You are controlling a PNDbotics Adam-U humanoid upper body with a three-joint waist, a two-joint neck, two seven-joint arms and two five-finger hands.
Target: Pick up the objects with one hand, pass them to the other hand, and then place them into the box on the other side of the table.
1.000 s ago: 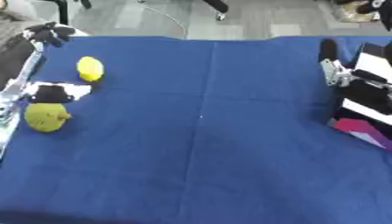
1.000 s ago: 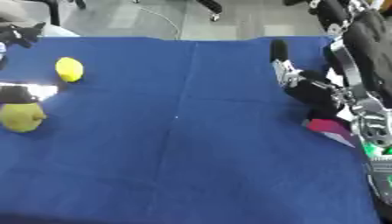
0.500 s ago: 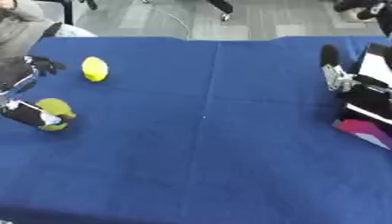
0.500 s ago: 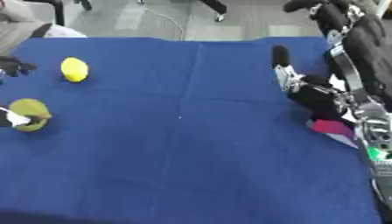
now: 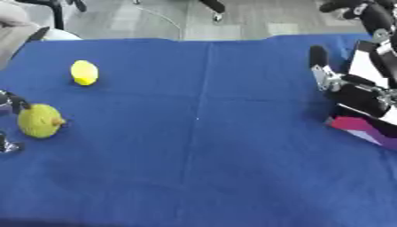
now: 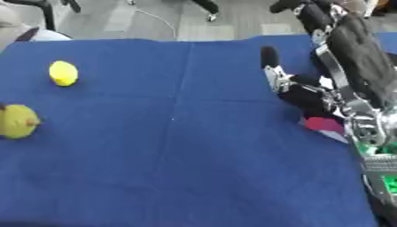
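A yellow lemon [image 5: 83, 72] lies on the blue cloth at the far left. Nearer me sits a yellow-green fruit [image 5: 39, 120] with a small brown stem end. Only small parts of my left hand [image 5: 11, 102] show at the left edge, just beside that fruit, and I cannot see how it stands to the fruit. My right hand [image 5: 320, 74] stands open and upright at the right side, holding nothing, right in front of the box [image 5: 366, 65]. The box is white and black with a pink lower edge, and my right arm partly hides it.
The blue cloth [image 5: 201, 146] covers the whole table, with a wide bare stretch between the fruits and the box. Chair legs and a cable lie on the grey floor beyond the far edge. My right arm [image 6: 353, 66] fills the right side.
My left hand has drawn back to the left edge and now shows only in part. The lemon, the yellow-green fruit and my right hand keep their places; the camera has shifted slightly.
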